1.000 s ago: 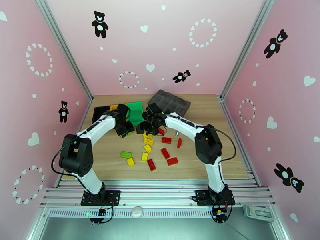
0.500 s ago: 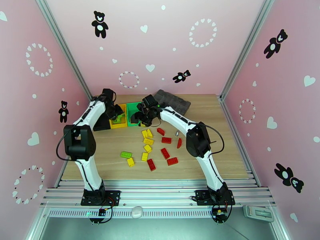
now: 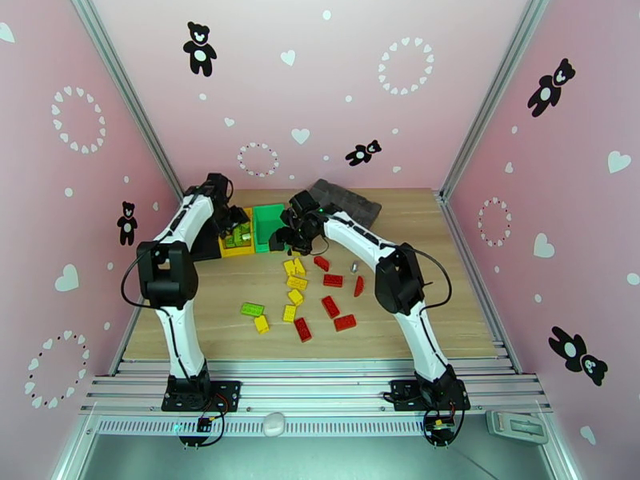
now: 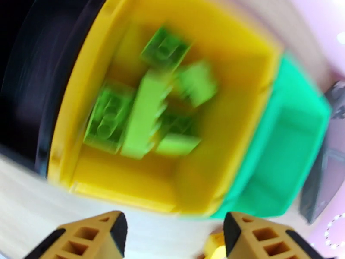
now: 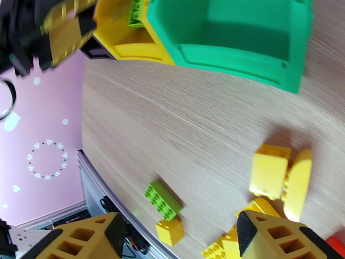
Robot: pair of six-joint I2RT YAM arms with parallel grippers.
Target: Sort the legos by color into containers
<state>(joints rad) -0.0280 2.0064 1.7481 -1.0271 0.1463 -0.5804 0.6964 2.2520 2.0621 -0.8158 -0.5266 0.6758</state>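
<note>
Legos: several lime green bricks (image 4: pixel 146 113) lie heaped inside the yellow bin (image 4: pixel 125 193), blurred in the left wrist view. The rest are loose on the desk (image 3: pixel 448 298).
Loose reds: a scatter of red bricks (image 3: pixel 333 280) sits right of centre, well apart from the bins.
Loose yellows: a run of yellow bricks (image 3: pixel 297 282) lies just in front of the green bin (image 3: pixel 270 222), some of them touching one another.
Lone green: one lime green brick (image 3: pixel 252 309) lies at the near left of the scatter, with a yellow brick (image 3: pixel 262 324) just beside it.
Bins: the black bin (image 4: pixel 26 61), yellow bin and green bin stand in a row at the far left of the desk, side by side and close together.
Left arm: the left hand (image 4: pixel 172 225) hovers over the near wall of the yellow bin with its fingers spread wide, gripping nothing.
Right arm: the right hand (image 5: pixel 179 221) hangs over the desk just in front of the green bin. Its fingers are spread too, with loose bricks lying below.
Tray: a dark grey tray (image 3: pixel 344 200) sits at the far edge, behind the right arm.
Oddment: a small silver piece (image 3: pixel 354 266) lies among the reds.
</note>
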